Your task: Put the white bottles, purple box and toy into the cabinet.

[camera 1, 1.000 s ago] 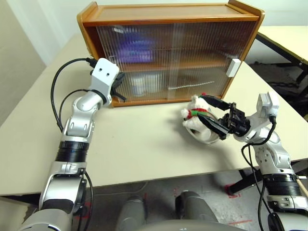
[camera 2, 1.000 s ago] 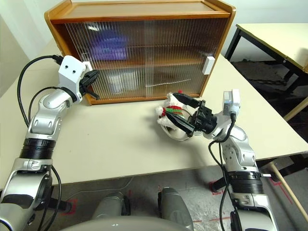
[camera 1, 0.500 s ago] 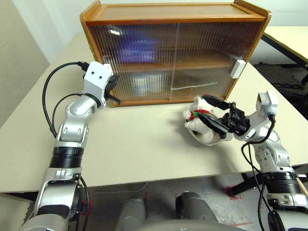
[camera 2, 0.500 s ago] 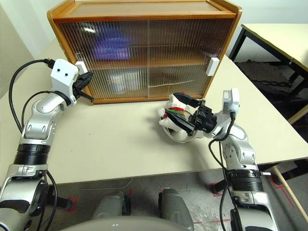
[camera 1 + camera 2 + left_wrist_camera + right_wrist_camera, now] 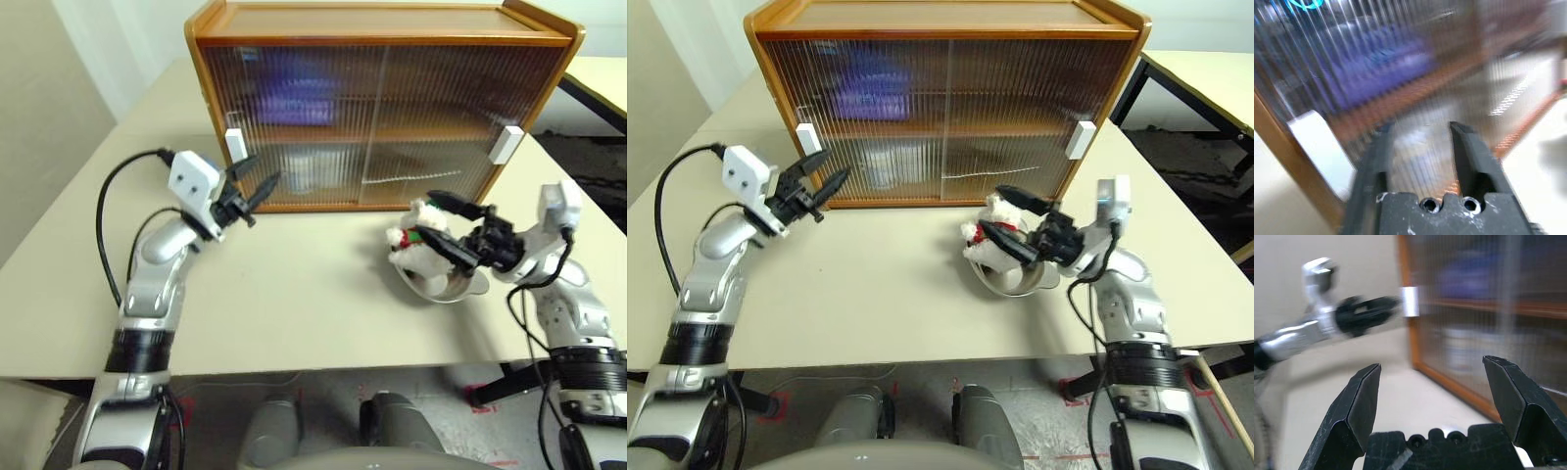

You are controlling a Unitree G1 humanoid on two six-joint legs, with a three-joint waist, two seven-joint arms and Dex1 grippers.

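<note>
With both ribbed cabinet (image 5: 382,108) doors shut, I hold both empty grippers, left gripper (image 5: 252,186) and right gripper (image 5: 451,225), spread open, the latter above the white plush bear (image 5: 411,238).

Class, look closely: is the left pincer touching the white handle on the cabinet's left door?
Apart. In the left eye view the left pincer, open, sits below and to the right of the handle, with cabinet door showing between them.

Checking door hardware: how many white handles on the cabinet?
2. One handle at the left edge of the cabinet front, near the left gripper; the other handle at the right edge. None seem hidden.
</note>
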